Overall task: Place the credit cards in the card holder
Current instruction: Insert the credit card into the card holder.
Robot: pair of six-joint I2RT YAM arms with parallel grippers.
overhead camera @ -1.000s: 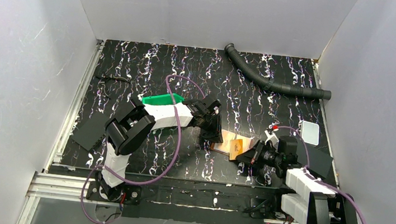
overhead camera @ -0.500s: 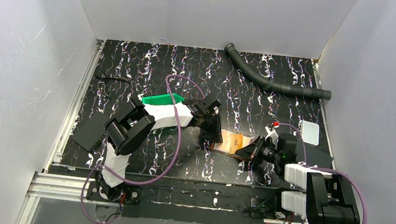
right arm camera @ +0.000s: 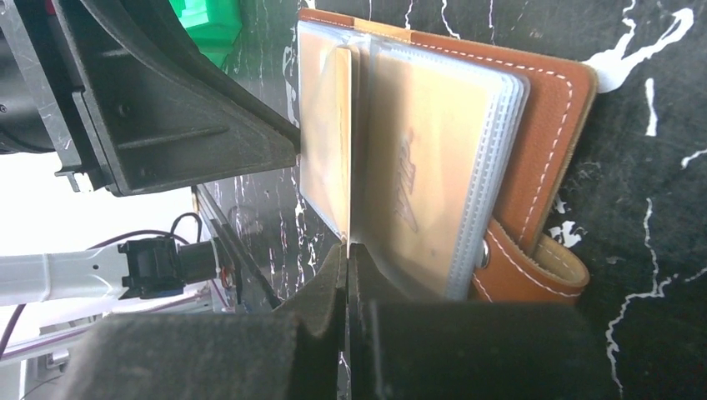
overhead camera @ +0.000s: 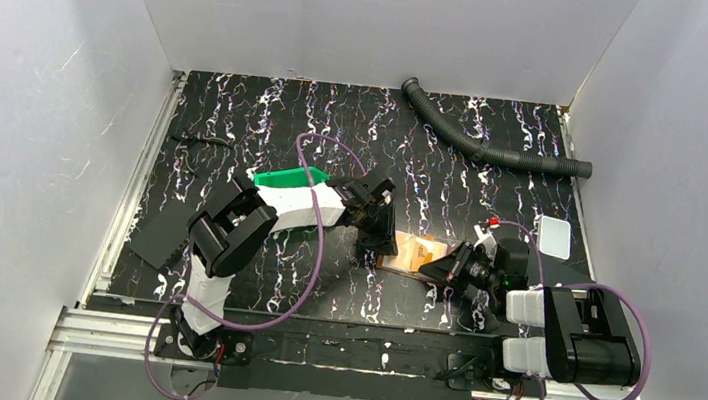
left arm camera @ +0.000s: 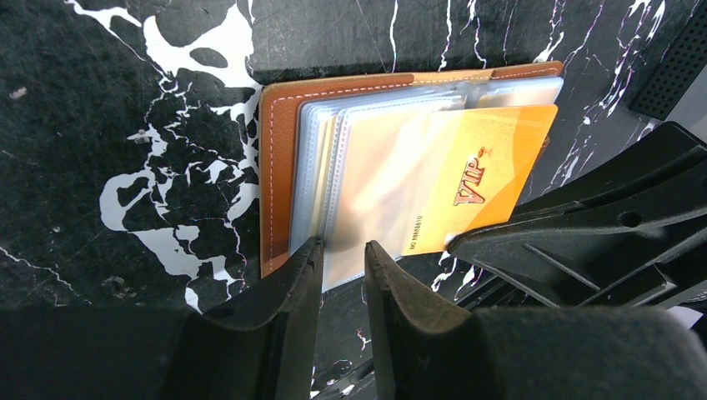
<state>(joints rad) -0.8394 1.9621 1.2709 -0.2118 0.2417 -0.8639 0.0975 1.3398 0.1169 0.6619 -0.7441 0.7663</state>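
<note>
Since you're working from the near edge, grippers first. Right gripper [right arm camera: 347,250] is clenched on the orange plastic card printed VIP [left arm camera: 475,175], fingers pressed tight on its near edge. The orange card is held up over the clear sleeves [left arm camera: 333,150], tilted, one end sticking out past the sleeves.

Left gripper [left arm camera: 342,250] is at the other side of the holder, jaws a little apart with a sleeve edge in the gap. It's not pinching it.

Between the two lies the open brown leather card holder [overhead camera: 416,252], flat on the black marbled table [overhead camera: 239,116], snap tab toward the right gripper.

Further back:
- Left: green plastic bin [overhead camera: 290,178], behind the left arm.
- Right: pale translucent rectangular plate [overhead camera: 554,237].
- Far edge: dark corrugated hose [overhead camera: 477,146].
</note>
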